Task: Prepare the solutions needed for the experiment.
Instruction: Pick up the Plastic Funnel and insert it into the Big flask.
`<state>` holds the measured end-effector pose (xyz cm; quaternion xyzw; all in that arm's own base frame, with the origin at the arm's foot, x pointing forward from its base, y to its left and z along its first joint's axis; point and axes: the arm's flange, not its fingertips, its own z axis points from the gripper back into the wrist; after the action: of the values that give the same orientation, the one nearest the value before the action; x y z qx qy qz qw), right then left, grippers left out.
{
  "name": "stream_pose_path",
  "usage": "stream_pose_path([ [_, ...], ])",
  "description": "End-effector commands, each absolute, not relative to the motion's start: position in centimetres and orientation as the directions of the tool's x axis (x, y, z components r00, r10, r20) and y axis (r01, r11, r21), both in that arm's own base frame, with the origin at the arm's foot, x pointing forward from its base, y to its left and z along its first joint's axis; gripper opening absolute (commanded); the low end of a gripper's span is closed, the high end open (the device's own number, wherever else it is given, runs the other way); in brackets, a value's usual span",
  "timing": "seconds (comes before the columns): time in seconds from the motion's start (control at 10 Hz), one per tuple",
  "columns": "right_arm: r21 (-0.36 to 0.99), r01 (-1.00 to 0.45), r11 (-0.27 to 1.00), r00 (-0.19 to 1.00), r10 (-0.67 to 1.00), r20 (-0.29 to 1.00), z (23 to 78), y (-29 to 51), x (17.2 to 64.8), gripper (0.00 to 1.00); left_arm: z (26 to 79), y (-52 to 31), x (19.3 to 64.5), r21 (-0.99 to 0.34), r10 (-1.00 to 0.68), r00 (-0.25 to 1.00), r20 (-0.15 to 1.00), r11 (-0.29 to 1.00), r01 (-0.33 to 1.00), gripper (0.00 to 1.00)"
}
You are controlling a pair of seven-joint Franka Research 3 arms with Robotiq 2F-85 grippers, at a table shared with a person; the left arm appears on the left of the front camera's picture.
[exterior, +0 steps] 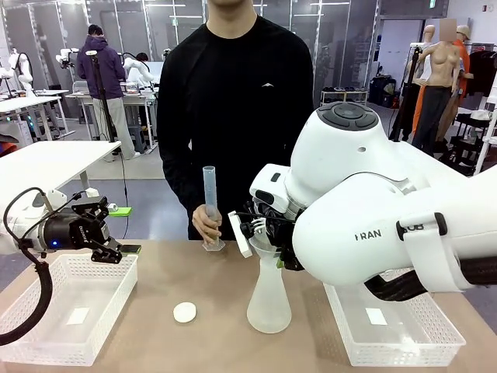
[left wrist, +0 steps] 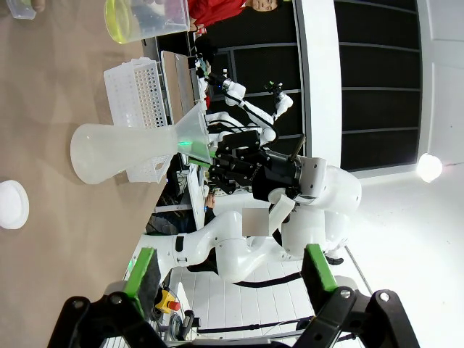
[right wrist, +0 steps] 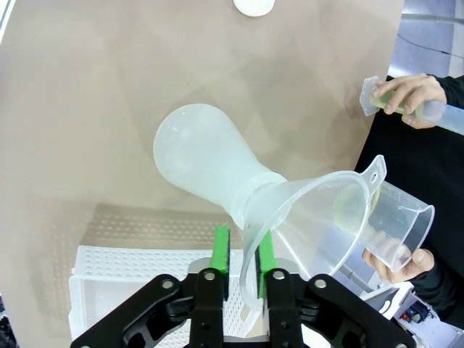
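A frosted conical flask (exterior: 269,301) (right wrist: 203,163) stands mid-table with a clear funnel (exterior: 271,252) (right wrist: 319,217) in its neck. My right gripper (exterior: 264,231) (right wrist: 243,250) sits at the funnel's rim, its green pads slightly apart on either side of the thin wall. The person's hand holds a graduated cylinder (exterior: 209,203) (right wrist: 406,105) upright on the table. Another hand holds a clear beaker (right wrist: 397,225) beside the funnel. The solutions show as a shallow yellow-green layer (left wrist: 122,20) in that beaker (left wrist: 156,16). My left gripper (exterior: 116,250) (left wrist: 232,268) hangs open over the left tray.
A white mesh tray (exterior: 46,342) lies at front left and another (exterior: 404,346) (right wrist: 109,290) at front right under my right arm. A small white round disc (exterior: 185,312) (left wrist: 11,204) rests on the table to the left of the flask.
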<state>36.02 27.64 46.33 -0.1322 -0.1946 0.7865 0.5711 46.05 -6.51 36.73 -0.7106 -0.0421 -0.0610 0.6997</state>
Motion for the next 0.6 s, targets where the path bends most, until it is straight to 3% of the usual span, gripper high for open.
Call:
stream_pose_path([
  [0.0, -0.475, -0.844, -0.251, -0.301, 0.953, 0.031, 45.98, 27.63, 36.1, 0.47, 37.04, -6.56, 46.01, -0.99, -0.031, 0.989, 0.144, -0.014, 0.143, 1.0],
  [0.1, -0.476, -0.841, -0.256, -0.305, 0.952, 0.028, 46.08, 27.66, 36.16, 0.64, 37.04, -6.56, 46.01, -0.99, -0.031, 0.989, 0.144, -0.014, 0.143, 1.0],
  [0.2, -0.477, -0.839, -0.26, -0.308, 0.951, 0.024, 46.2, 27.66, 36.19, 0.66, 37.04, -6.56, 46.01, -0.99, -0.031, 0.989, 0.144, -0.014, 0.143, 1.0],
  [0.3, -0.475, -0.84, -0.261, -0.308, 0.951, 0.022, 46.32, 27.65, 36.25, 0.83, 37.04, -6.56, 46.01, -0.99, -0.031, 0.989, 0.144, -0.014, 0.143, 1.0],
  [0.4, -0.469, -0.845, -0.256, -0.3, 0.954, 0.021, 46.4, 27.57, 36.39, 0.86, 37.04, -6.56, 46.01, -0.99, -0.031, 0.989, 0.144, -0.014, 0.143, 1.0],
  [0.5, -0.42, -0.872, -0.253, -0.291, 0.956, 0.028, 46.38, 27.38, 36.68, 1.0, 37.04, -6.56, 46.01, -0.99, -0.031, 0.989, 0.144, -0.014, 0.143, 1.0],
])
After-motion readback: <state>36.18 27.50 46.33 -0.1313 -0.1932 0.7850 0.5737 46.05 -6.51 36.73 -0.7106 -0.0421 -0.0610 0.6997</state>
